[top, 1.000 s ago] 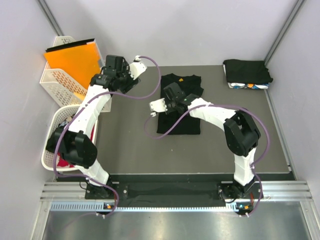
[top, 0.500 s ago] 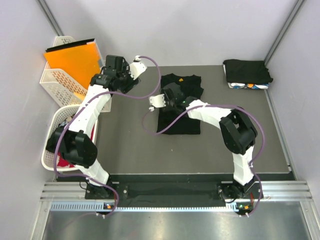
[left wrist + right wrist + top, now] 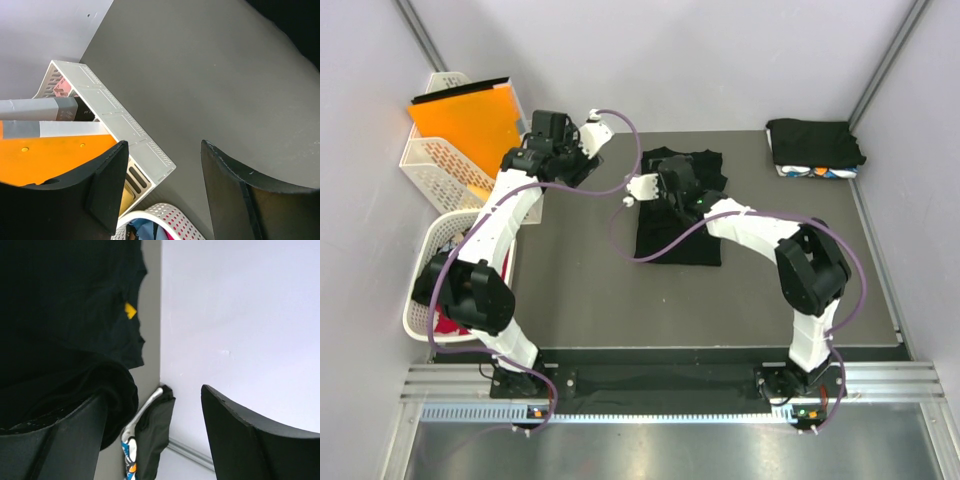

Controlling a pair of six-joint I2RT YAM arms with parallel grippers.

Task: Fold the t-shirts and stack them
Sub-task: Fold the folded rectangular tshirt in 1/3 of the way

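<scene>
A black t-shirt lies partly folded in the middle of the grey table; in the right wrist view it shows a small yellow tag. My right gripper hovers over its upper left part, open, with a roll of black cloth resting against the left finger and nothing between the jaws. A stack of folded t-shirts, black on top and a white-blue patterned one beneath, sits in the far right corner. My left gripper is raised at the back left, open and holding nothing.
An orange flat folder stands in a white lattice basket at the far left. A round white basket with red and blue clothes sits left of the table. Grey walls enclose the back and sides.
My right gripper has opened and let go of the black shirt's cloth, moving toward the back over the collar area. The left arm has not moved.
</scene>
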